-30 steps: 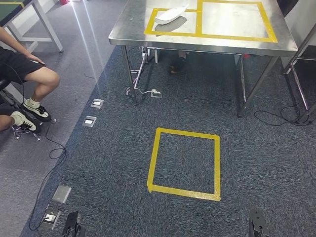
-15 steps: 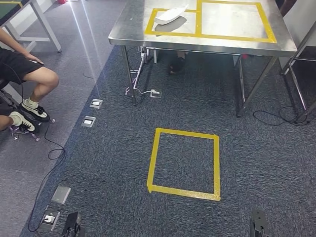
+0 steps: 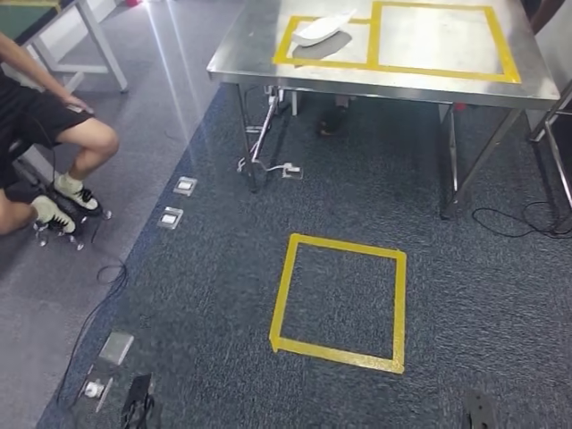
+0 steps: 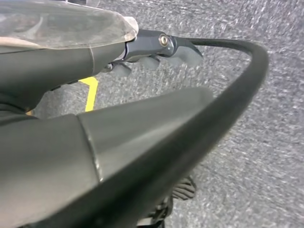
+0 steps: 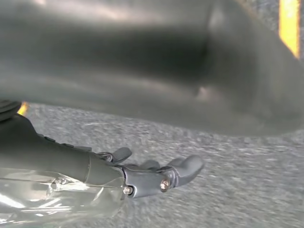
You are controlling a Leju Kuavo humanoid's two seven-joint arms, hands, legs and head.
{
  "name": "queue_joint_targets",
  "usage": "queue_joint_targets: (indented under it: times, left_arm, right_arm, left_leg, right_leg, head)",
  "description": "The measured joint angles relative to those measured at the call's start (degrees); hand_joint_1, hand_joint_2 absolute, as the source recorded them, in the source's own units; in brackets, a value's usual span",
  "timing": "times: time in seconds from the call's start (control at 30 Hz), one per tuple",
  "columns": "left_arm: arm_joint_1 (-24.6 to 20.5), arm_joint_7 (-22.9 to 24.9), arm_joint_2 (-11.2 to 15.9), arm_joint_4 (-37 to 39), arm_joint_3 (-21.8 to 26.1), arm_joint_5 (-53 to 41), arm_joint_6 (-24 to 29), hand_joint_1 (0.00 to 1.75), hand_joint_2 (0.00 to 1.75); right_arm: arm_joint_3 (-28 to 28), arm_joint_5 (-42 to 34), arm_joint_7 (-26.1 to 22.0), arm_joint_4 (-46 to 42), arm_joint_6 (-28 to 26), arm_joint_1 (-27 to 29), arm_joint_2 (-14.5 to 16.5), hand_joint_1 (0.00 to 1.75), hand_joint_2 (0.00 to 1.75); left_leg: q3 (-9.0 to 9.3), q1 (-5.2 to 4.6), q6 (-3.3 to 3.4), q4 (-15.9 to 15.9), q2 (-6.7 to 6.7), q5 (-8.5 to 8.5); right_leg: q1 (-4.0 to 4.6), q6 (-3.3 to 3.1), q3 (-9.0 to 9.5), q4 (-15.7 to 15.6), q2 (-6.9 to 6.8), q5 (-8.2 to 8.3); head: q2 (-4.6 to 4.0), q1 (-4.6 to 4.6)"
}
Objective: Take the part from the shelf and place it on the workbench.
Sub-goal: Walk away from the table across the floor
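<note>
- The left hand (image 4: pixel 157 47), seen in the left wrist view, hangs over grey carpet (image 4: pixel 272 156) with its dark fingers (image 4: pixel 179 47) stretched out and apart, holding nothing; a strip of yellow tape (image 4: pixel 90 92) lies on the floor behind it.
- The right hand (image 5: pixel 154 178), in the right wrist view, also hangs over carpet, its fingers (image 5: pixel 188 166) extended and loose with nothing between them; a piece of yellow tape (image 5: pixel 289 23) sits in that frame's upper right corner.
- The head view gives what the wrist views lack: the white part (image 3: pixel 323 29) lies at the top centre of the frame on the steel workbench (image 3: pixel 243 58), inside the left of two yellow-taped rectangles (image 3: pixel 372 37).
- The right rectangle holds bare metal.
- In the lower middle of the head view a yellow tape square (image 3: pixel 340 301) marks the dark blue-grey carpet, well apart from the bench's front legs.
- Open carpet runs between the square and the bench's front edge.
- Under the bench lie a white cable (image 3: pixel 266 165) and a dark shoe (image 3: pixel 331 125).
- At the left edge a seated person (image 3: pixel 47 143) rests sneakers on a chair base; a black cable (image 3: pixel 101 295) trails along the lighter floor beside metal floor boxes (image 3: pixel 170 217).
- At the upper left stands another table leg (image 3: pixel 101 45); at the right edge, black cables (image 3: pixel 526 219) and a metal frame.
</note>
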Motion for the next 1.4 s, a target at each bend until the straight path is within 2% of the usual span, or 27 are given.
queue_joint_targets:
  times: [0.07,0.1,0.13,0.2,0.23,0.27,0.3,0.33,0.4,0.43,0.5,0.6,0.63,0.7,0.73,0.77,0.8,0.87,0.93,0.97,1.1,1.17,1.23,1.27,1.3,1.33,1.4]
  left_arm:
    - [0.0,0.0,-0.1,0.0,0.0,0.0,0.0,0.0,0.0]
    - [0.0,0.0,-0.1,0.0,0.0,0.0,0.0,0.0,0.0]
    - [0.0,0.0,-0.1,0.0,0.0,0.0,0.0,0.0,0.0]
    - [0.0,0.0,-0.1,0.0,0.0,0.0,0.0,0.0,0.0]
    - [0.0,0.0,-0.1,0.0,0.0,0.0,0.0,0.0,0.0]
    - [0.1,0.0,-0.1,0.0,0.0,0.0,0.0,0.0,0.0]
    - [0.2,0.0,-0.1,0.0,0.0,0.0,0.0,0.0,0.0]
    - [0.3,0.0,-0.1,0.0,0.0,0.1,0.1,0.0,0.0]
    - [0.3,-0.1,0.1,0.0,0.0,0.1,0.2,0.0,0.0]
    - [0.2,-0.1,0.2,0.0,0.0,0.2,0.2,0.0,0.0]
    - [0.1,-0.3,0.3,0.0,0.0,0.2,0.2,0.0,0.0]
    - [0.0,-0.3,0.2,0.0,0.0,0.1,0.3,0.0,0.0]
    - [0.1,-0.3,0.2,0.0,0.0,0.0,0.4,0.0,0.0]
    - [0.1,-0.3,0.2,0.0,0.0,0.0,0.4,0.0,0.0]
    - [0.1,-0.3,0.2,0.0,0.0,0.0,0.4,0.0,0.0]
    - [0.1,-0.3,0.2,0.0,0.0,0.0,0.3,0.0,0.0]
    - [0.2,-0.3,0.1,0.0,0.0,0.0,0.3,0.0,0.0]
    - [0.2,-0.3,0.0,0.0,0.0,0.1,0.3,0.0,0.0]
    - [0.2,-0.3,0.0,0.0,0.0,0.2,0.3,0.0,0.0]
    - [0.2,-0.3,0.0,0.0,0.0,0.2,0.3,0.0,0.0]
    - [0.3,-0.3,0.0,0.0,0.0,0.0,0.3,0.0,0.0]
    - [0.2,-0.3,0.0,0.0,0.0,-0.1,0.3,0.0,0.0]
    - [0.2,-0.3,0.0,0.0,0.0,-0.2,0.3,0.0,0.0]
    - [0.3,-0.2,0.0,0.0,0.0,-0.2,0.3,0.0,0.0]
    - [0.3,-0.2,0.0,0.0,0.0,-0.2,0.3,0.0,0.0]
    - [0.4,-0.1,0.0,0.0,0.0,-0.2,0.3,0.0,0.0]
    - [0.4,-0.1,0.1,0.0,0.0,-0.2,0.4,0.0,0.0]
  right_arm:
    - [0.0,0.0,0.0,0.0,0.0,0.2,0.0,0.0,0.0]
    - [0.0,0.0,0.0,0.0,0.0,0.1,0.0,0.0,0.0]
    - [0.0,0.0,0.0,0.0,0.0,0.0,0.0,0.0,0.0]
    - [0.0,0.0,0.0,0.0,0.0,-0.2,0.0,0.0,0.0]
    - [0.0,0.0,0.0,0.0,0.0,-0.2,0.0,0.0,0.0]
    - [0.0,0.0,0.0,0.0,0.0,-0.2,0.0,0.0,0.0]
    - [0.0,0.0,0.0,0.0,0.0,-0.3,0.0,0.0,0.0]
    - [0.0,0.1,0.0,0.0,0.0,-0.3,0.0,0.0,0.0]
    - [0.0,0.2,0.0,0.0,0.0,-0.5,0.2,0.0,0.0]
    - [0.0,0.3,0.1,0.0,0.0,-0.6,0.3,0.0,0.0]
    - [0.0,0.3,0.2,0.0,0.0,-0.7,0.5,0.0,0.0]
    - [0.0,0.2,0.3,0.0,0.0,-0.7,0.5,0.0,0.0]
    - [0.0,0.1,0.2,0.0,0.0,-0.7,0.5,0.0,0.0]
    - [0.0,0.0,0.2,0.0,-0.1,-0.7,0.5,0.0,0.0]
    - [0.0,0.0,0.2,0.0,-0.1,-0.7,0.5,0.0,0.0]
    - [0.0,0.0,0.2,0.0,-0.1,-0.7,0.5,0.0,0.0]
    - [0.0,0.0,0.3,0.0,-0.1,-0.6,0.5,0.0,0.0]
    - [0.0,0.1,0.4,0.0,-0.1,-0.7,0.4,0.0,0.0]
    - [0.1,0.1,0.4,0.0,-0.1,-1.0,0.4,0.0,0.0]
    - [0.1,0.1,0.5,0.0,-0.1,-1.1,0.4,0.0,0.0]
    - [0.1,-0.3,0.6,0.0,-0.2,-1.1,0.4,0.0,0.0]
    - [0.1,-0.5,0.5,0.0,-0.2,-1.2,0.4,0.0,0.0]
    - [0.1,-0.6,0.5,0.0,-0.2,-1.1,0.4,0.0,0.0]
    - [0.1,-0.7,0.5,0.0,-0.2,-1.1,0.4,0.0,0.0]
    - [0.1,-0.8,0.5,0.0,-0.2,-1.0,0.4,0.0,0.0]
    - [0.1,-0.8,0.5,0.0,-0.2,-1.0,0.4,0.0,0.0]
    - [0.1,-0.9,0.5,0.0,-0.2,-0.9,0.4,0.0,0.0]
  left_leg:
    - [-0.4,0.2,-0.45,0.6,0.04,-0.42]
    - [-1.11,0.29,-0.57,2.1,0.02,-1.34]
    - [-2.48,0.28,-0.65,4.9,-0.05,-2.81]
    - [-6.89,0.07,-0.55,13.1,-0.16,-6.28]
    - [-9.01,-0.06,-0.4,16.7,-0.21,-7.27]
    - [-10.33,-0.23,-0.12,18.4,-0.24,-7.17]
    - [-10.53,-0.47,0.36,17.9,-0.3,-5.92]
    - [-9.49,-0.82,1.03,14.9,-0.4,-3.71]
    - [-6.04,-1.65,2.72,6.7,-0.83,0.45]
    - [-4.8,-2.0,3.25,3.7,-0.9,1.5]
    - [-4.08,-2.36,3.57,1.8,-0.77,1.74]
    - [-3.37,-1.93,3.71,0.4,-0.37,2.23]
    - [-3.06,-1.71,3.82,-0.1,-0.21,2.39]
    - [-2.8,-1.63,4.0,-0.3,-0.02,2.39]
    - [-2.76,-1.63,4.01,-0.3,0.03,2.34]
    - [-2.69,-1.62,3.99,-0.3,0.08,2.27]
    - [-2.58,-1.58,3.91,-0.2,0.12,2.17]
    - [-2.24,-1.47,3.53,0.0,0.17,1.83]
    - [-2.14,-1.6,2.95,0.6,0.28,1.39]
    - [-2.23,-1.69,2.67,0.8,0.37,1.28]
    - [-2.82,-1.66,1.62,2.0,0.57,0.56]
    - [-5.15,-1.47,1.0,7.1,0.13,-2.46]
    - [-9.14,-1.29,0.61,15.1,-0.15,-5.96]
    - [-10.55,-1.21,0.54,17.8,-0.19,-6.59]
    - [-10.97,-1.17,0.58,18.4,-0.22,-6.12]
    - [-10.15,-1.16,0.7,16.5,-0.28,-4.55]
    - [-6.18,-1.17,1.2,8.1,-0.94,-0.46]
  right_leg:
    - [0.12,-1.09,-0.09,0.2,0.16,-0.02]
    - [0.16,-1.49,-0.08,0.1,0.22,0.0]
    - [0.19,-1.82,-0.03,0.1,0.27,0.02]
    - [0.51,-2.28,-0.01,0.1,0.34,-0.07]
    - [0.75,-2.46,0.04,0.1,0.41,-0.14]
    - [1.02,-2.6,0.12,0.1,0.54,-0.21]
    - [1.31,-2.73,0.24,0.1,0.71,-0.29]
    - [1.56,-2.82,0.41,0.1,0.92,-0.34]
    - [1.98,-2.92,0.61,0.0,1.3,-0.48]
    - [2.05,-2.89,0.61,0.0,1.45,-0.57]
    - [2.02,-2.59,0.55,-0.1,1.61,-0.64]
    - [1.98,-1.82,0.21,0.8,1.3,-1.6]
    - [1.99,-1.56,-0.62,2.8,1.08,-2.9]
    - [1.77,-1.05,-3.91,10.1,0.75,-6.69]
    - [1.63,-0.79,-5.61,13.8,0.71,-8.05]
    - [1.45,-0.54,-6.69,16.0,0.65,-8.45]
    - [1.25,-0.33,-6.61,15.7,0.54,-7.53]
    - [0.86,-0.03,-3.55,8.9,0.05,-3.29]
    - [0.87,-0.21,-0.34,1.9,-0.58,-0.74]
    - [0.95,-0.53,0.48,0.2,-0.73,-0.49]
    - [1.01,-2.09,0.92,-0.5,-0.2,-0.32]
    - [0.84,-2.68,0.89,-0.7,0.02,-0.03]
    - [0.89,-2.92,0.66,-0.7,0.31,0.05]
    - [0.92,-2.95,0.6,-0.7,0.51,0.07]
    - [0.93,-2.97,0.6,-0.7,0.74,0.08]
    - [0.92,-2.97,0.65,-0.7,1.01,0.08]
    - [0.92,-2.87,0.77,-0.7,1.51,0.05]
  head:
    - [0.0,-0.91]
    - [0.0,-1.23]
    - [0.0,-1.66]
    - [0.0,-2.62]
    - [0.0,-3.01]
    - [0.0,-3.27]
    - [0.0,-3.48]
    - [0.0,-3.67]
    - [0.0,-3.85]
    - [0.0,-3.85]
    - [0.0,-3.78]
    - [0.0,-3.7]
    - [0.0,-3.43]
    - [0.0,-2.71]
    - [0.0,-2.4]
    - [0.01,-2.12]
    - [0.01,-1.88]
    - [0.01,-1.34]
    - [0.0,-0.75]
    - [0.0,-0.68]
    - [0.0,-1.3]
    - [0.0,-1.91]
    - [0.0,-2.68]
    - [0.0,-2.93]
    - [0.0,-3.13]
    - [0.0,-3.34]
    - [0.0,-3.78]
